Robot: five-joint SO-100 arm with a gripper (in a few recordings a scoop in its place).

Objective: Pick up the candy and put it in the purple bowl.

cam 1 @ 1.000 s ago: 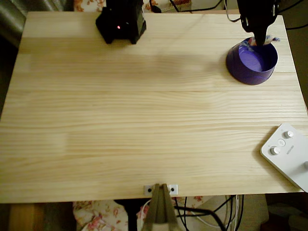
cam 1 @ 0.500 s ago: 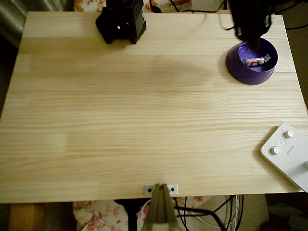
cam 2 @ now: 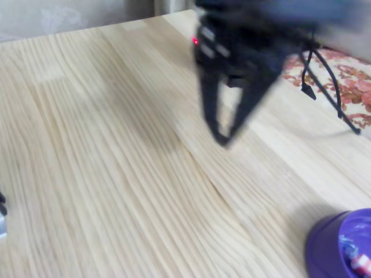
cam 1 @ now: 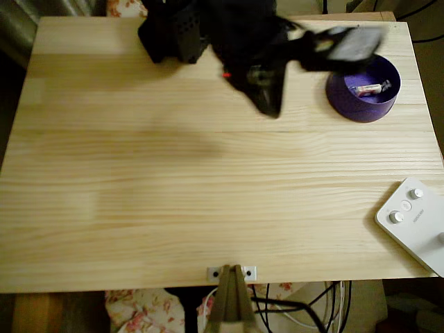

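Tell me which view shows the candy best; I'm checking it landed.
The overhead view: the small pinkish-white wrapped candy lies whole inside the round purple plastic bowl. The fixed view catches just its cropped end at the frame's corner.

Wooden table [cam 1: 173,194], pale grain | white device with round buttons [cam 1: 416,222] at right edge | floral cloth [cam 2: 339,78] beyond table

The table [cam 1: 173,194] is bare wood over its middle, its left side and along its near edge, so passage there is free. The bowl [cam 1: 361,100] stands near the far right corner. A white device [cam 1: 416,222] lies at the near right corner, over the edge. A black base [cam 1: 173,35] stands at the far edge. The arm [cam 1: 277,48] hangs blurred over the far middle.
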